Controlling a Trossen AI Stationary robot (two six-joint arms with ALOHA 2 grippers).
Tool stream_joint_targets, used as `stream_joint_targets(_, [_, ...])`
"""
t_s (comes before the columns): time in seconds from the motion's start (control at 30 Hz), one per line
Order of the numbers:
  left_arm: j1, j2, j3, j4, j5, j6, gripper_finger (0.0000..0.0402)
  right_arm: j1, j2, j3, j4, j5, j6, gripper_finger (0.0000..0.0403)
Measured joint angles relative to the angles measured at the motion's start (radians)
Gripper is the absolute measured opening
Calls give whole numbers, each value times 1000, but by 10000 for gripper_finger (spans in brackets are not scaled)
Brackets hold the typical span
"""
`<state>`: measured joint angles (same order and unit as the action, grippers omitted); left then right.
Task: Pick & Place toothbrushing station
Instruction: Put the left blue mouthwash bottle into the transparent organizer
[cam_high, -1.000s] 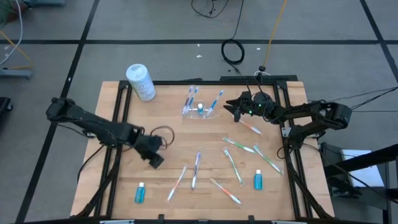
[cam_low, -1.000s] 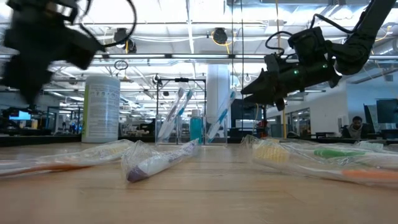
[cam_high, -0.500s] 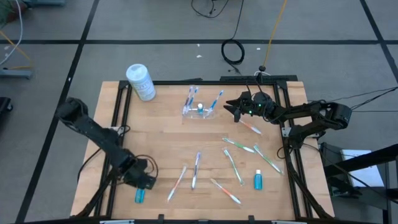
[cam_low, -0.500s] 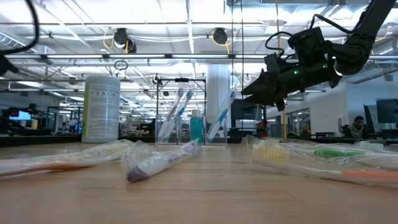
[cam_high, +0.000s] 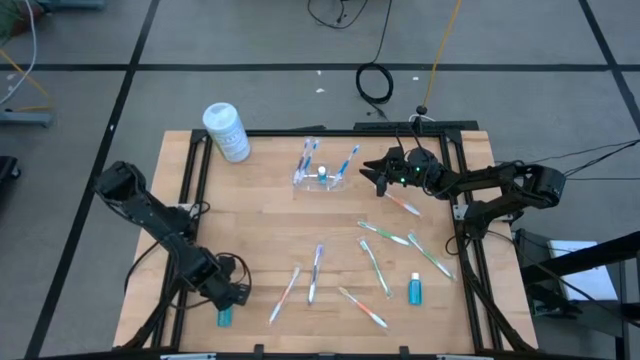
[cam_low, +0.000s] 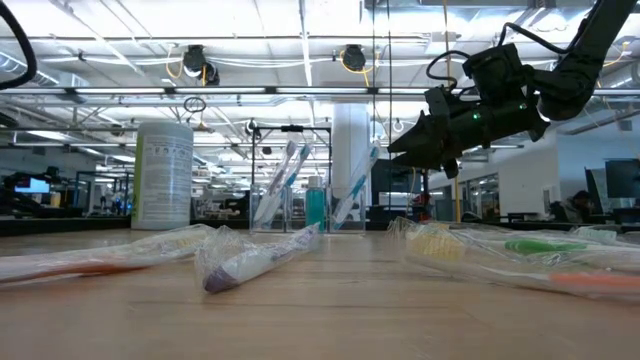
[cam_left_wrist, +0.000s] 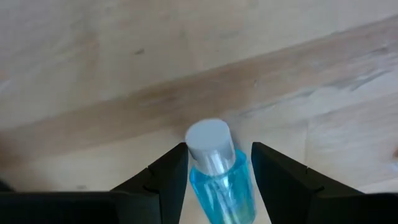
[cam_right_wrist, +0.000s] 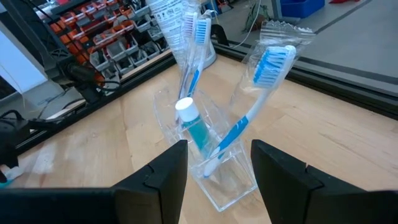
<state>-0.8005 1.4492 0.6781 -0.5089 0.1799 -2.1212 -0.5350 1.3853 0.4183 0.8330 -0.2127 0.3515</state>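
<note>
Since a second ago the left gripper (cam_high: 228, 297) has swung from mid-table down to the lower left of the high view, its fingers now spread either side of a small blue tube (cam_left_wrist: 217, 174) lying on the table (cam_high: 270, 250). The right gripper (cam_high: 372, 174) hangs open in the upper middle, just right of the toothbrushing station (cam_high: 322, 176), which holds wrapped toothbrushes (cam_right_wrist: 249, 118).
</note>
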Motion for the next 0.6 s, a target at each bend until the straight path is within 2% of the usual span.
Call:
stream_joint_targets(0.33, [-7,0,0,-13,-8,23,176,0,0,0,0,2,0,169])
stream_joint_targets(0.6, [-8,0,0,-12,-26,14,118,0,0,0,0,2,0,169])
